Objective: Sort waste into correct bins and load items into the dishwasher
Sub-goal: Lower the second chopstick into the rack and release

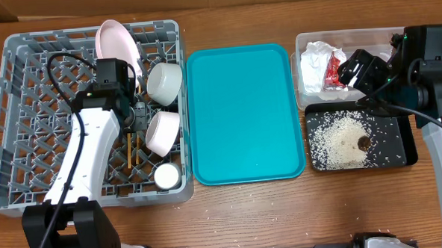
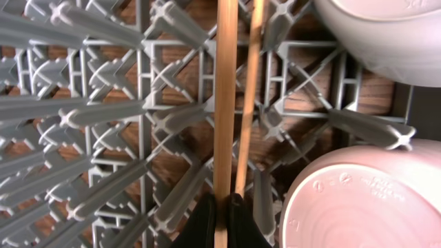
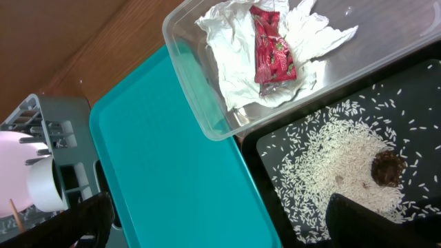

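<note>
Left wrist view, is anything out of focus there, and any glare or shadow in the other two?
Left wrist: the chopsticks look soft up close, the left gripper is a dark silhouette, the rack is sharp. Right wrist: small glints on the wrapper and tub. Overhead: even light, no strong glare on the teal tray.

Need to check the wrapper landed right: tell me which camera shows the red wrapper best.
The right wrist view: the red wrapper lies large and unobstructed on the napkin inside the clear tub. Overhead shows it only as a small red patch. The left wrist view shows the rack, chopsticks and two bowls, no wrapper.
</note>
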Robot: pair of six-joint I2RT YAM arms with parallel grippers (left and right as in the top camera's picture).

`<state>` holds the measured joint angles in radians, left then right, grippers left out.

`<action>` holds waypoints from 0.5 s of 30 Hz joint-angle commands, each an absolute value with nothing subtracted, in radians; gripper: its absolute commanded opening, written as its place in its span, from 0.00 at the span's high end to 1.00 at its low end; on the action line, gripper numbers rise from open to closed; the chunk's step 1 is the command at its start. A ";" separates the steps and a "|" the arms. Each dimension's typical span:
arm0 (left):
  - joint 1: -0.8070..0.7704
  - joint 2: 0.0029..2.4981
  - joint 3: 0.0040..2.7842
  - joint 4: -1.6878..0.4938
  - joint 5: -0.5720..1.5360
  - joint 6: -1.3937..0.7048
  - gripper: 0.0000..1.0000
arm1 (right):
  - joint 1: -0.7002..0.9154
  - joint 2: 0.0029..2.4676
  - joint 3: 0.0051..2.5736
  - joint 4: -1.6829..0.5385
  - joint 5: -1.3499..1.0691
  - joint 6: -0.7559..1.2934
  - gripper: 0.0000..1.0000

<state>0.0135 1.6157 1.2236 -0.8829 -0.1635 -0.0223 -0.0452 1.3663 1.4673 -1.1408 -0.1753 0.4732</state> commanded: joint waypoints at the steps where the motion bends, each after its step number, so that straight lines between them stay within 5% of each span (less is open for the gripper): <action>1: 0.012 1.618 1.216 -0.866 -0.137 0.022 0.90 | -0.047 1.364 1.476 -1.135 -0.165 0.470 0.00; 2: 0.012 1.618 1.216 -0.862 -0.137 0.022 0.64 | -0.047 1.364 1.476 -1.135 -0.165 0.470 0.00; 4: 0.012 1.618 1.216 -0.862 -0.137 0.020 0.48 | -0.047 1.364 1.476 -1.135 -0.165 0.470 0.00; 15: 0.010 1.563 1.398 -0.980 -0.050 -0.094 0.53 | -0.047 1.364 1.476 -1.135 -0.165 0.470 0.00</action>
<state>0.0132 1.6161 1.2839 -0.9470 -0.1192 -0.0536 -0.0452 1.3663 1.4673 -1.1408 -0.1749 0.4732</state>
